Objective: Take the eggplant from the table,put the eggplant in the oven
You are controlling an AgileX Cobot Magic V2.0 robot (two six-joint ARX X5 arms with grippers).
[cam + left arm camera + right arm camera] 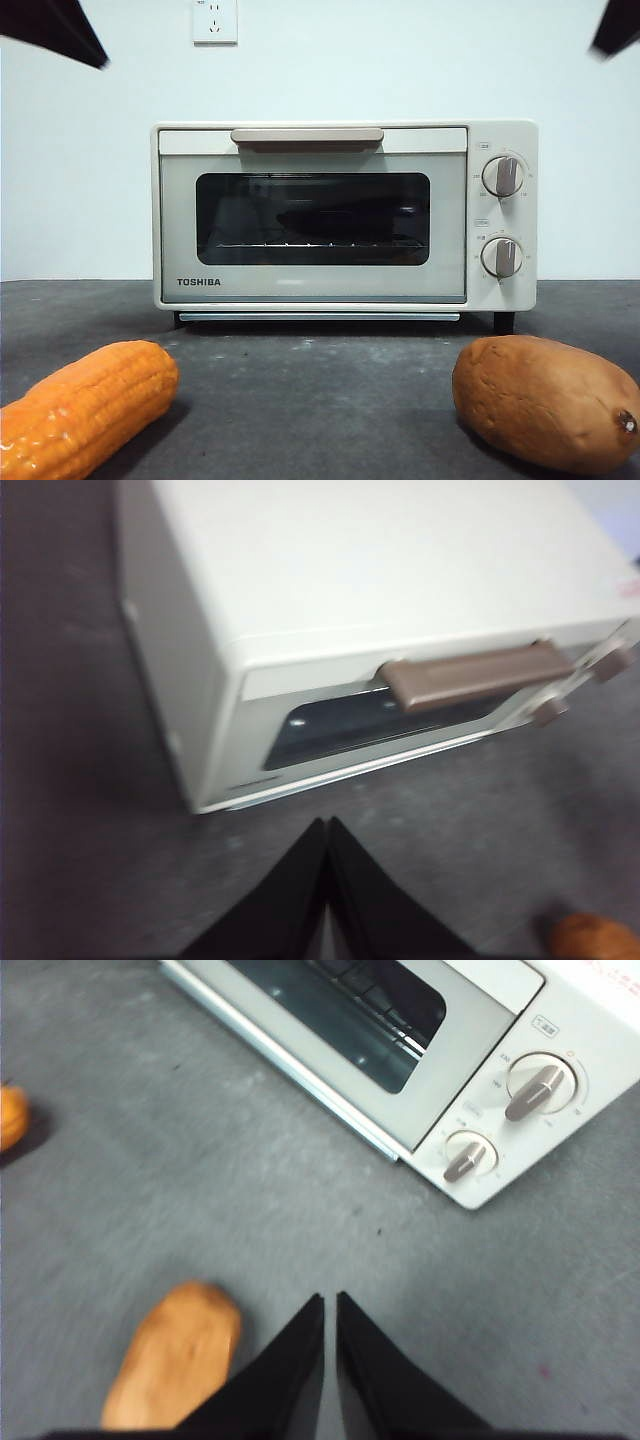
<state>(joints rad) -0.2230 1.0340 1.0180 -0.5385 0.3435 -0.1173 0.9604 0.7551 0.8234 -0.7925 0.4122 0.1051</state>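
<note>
The cream-white TOSHIBA oven (345,215) stands at the back of the dark grey table (320,400) with its door closed and the beige handle (307,136) up. Behind the glass lies a dark rounded shape (330,220); I cannot tell whether it is the eggplant. No eggplant shows on the table. My left gripper (327,825) hangs shut and empty above the table in front of the oven (400,570). Off the oven's (480,1030) knob side, my right gripper (330,1300) is shut and empty too. Both arms show only as black tips (55,30) in the front view's top corners.
An orange corn cob (85,405) lies at the front left of the table. A brown sweet potato (545,400) lies at the front right, close beside the right gripper in its wrist view (175,1355). A wall socket (215,20) sits behind the oven.
</note>
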